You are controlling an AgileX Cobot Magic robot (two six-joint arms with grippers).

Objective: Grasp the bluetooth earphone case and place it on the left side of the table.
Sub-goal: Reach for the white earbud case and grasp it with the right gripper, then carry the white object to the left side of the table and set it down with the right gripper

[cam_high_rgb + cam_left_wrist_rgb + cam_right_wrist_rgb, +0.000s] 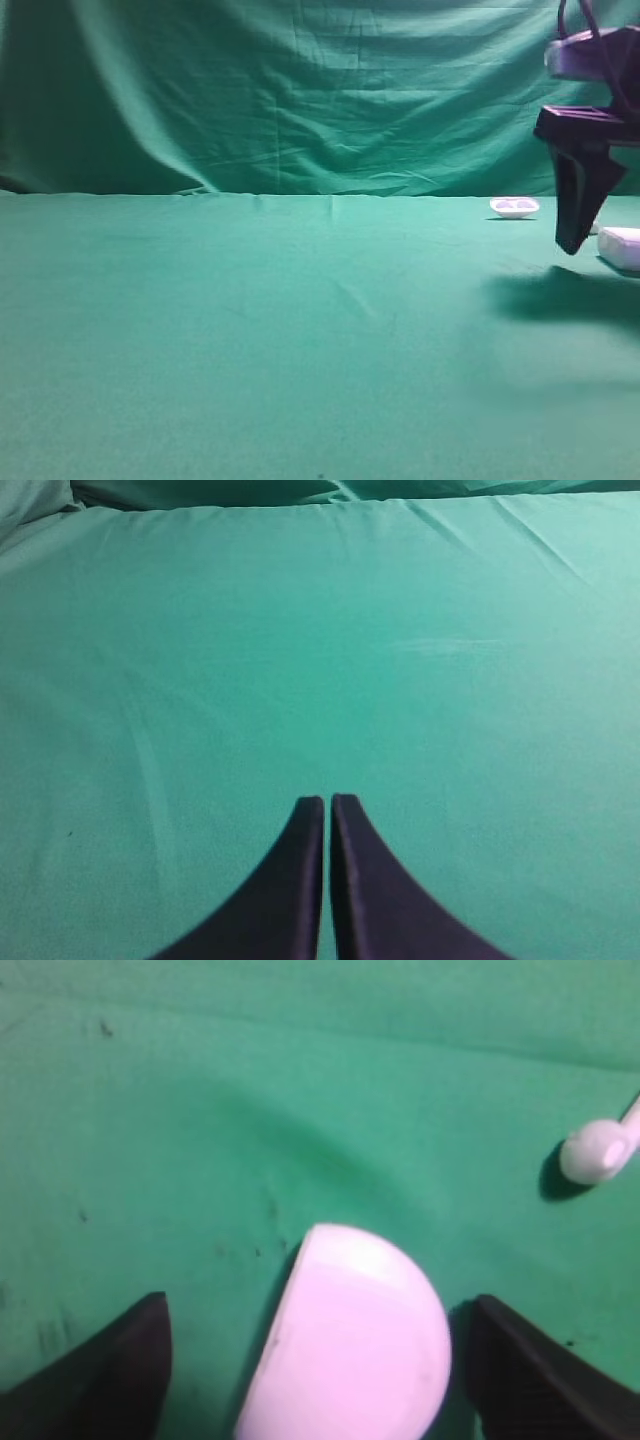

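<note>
Case: earphone case (345,1345) lies on the bench (250,320), far right.
Tray: dish-like tray (514,207) behind it, leftward.
Earbud: small lump (597,1150), probably an earbud, beside the case.

Your high view looks low and level across the surface (250,330) toward the backdrop (300,90). Each wrist view looks down past its fingers, the right very close. High and right views probably share the white case (345,1345).

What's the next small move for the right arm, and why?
Probably lower a little and close. The right gripper is open, its fingers either side of the bluetooth earphone case with gaps both sides; the case lies on the table, ungrasped.
</note>
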